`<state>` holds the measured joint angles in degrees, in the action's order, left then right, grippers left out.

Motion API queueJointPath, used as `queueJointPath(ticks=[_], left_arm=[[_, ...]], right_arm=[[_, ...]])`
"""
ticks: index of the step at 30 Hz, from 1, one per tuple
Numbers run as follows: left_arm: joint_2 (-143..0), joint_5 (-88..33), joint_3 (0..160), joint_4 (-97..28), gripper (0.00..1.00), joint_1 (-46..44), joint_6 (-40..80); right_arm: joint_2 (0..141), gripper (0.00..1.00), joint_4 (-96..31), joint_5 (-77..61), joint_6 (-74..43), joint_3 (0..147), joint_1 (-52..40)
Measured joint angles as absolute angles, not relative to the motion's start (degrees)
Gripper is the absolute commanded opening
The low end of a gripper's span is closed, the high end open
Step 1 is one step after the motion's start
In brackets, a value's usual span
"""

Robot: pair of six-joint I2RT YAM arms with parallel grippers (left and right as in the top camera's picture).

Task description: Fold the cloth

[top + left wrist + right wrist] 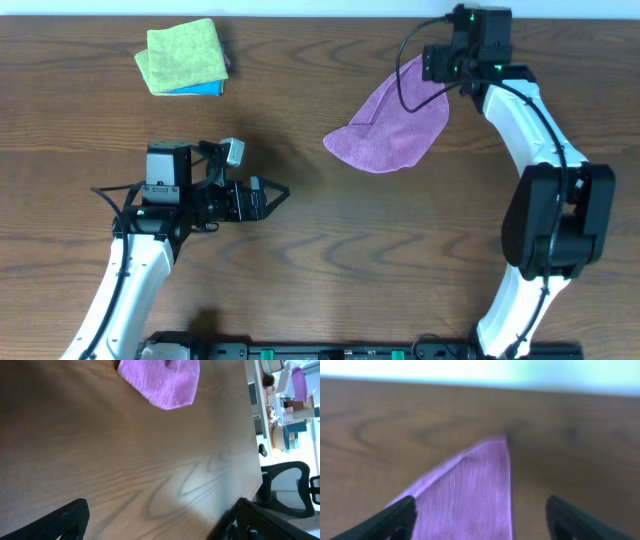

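Reading this as a between-grips moment. The cloth (390, 130) lies flat on the worktop (330, 260), well off to the right-arm side of the green stack (183, 55) and a little nearer the robot than it. The right tool (436, 68) sits over the cloth corner furthest from the stack. Its jaws are wide, and the pointed tip of the cloth lies between the fingers (402, 515). Nothing is pinched as far as the wrist view shows. My guess is it works from that corner because a corner is the easy handle for dragging one layer over another. The cloth has a half-moon outline with an edge line across the end nearest the stack, so a layer is probably doubled over already, but I can't confirm layer count from here. The left tool (270, 197) is on the robot side of the stack, well apart from the cloth, jaws wide and empty, nose aimed at the cloth. It is likely parked there to stay out of the right arm's sweep while ready to pin or grab the near edge. The stack is green over a blue sliver (205, 90) and far enough away not to snag. The risk is terry dragging on the pads when the tool lifts, which would spoil the fold.
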<state>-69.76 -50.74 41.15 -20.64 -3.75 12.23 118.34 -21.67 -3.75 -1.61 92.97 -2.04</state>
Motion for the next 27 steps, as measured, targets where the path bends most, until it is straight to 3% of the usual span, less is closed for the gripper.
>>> queueJointPath(ticks=[4,12,27], left_arm=[[-69.76,-50.61,41.15,-19.18,0.95,-3.75,12.23],[-69.76,-50.61,41.19,-17.45,0.95,-3.75,12.25],[-69.76,-50.59,41.19,-17.39,0.95,-3.75,12.23]], right_arm=[[118.34,0.9,-32.23,-4.19,-5.78,92.97,-2.04],[118.34,0.75,-49.23,-5.63,-16.58,92.97,-2.04],[118.34,0.67,-44.25,-6.66,-28.08,84.97,-2.04]])
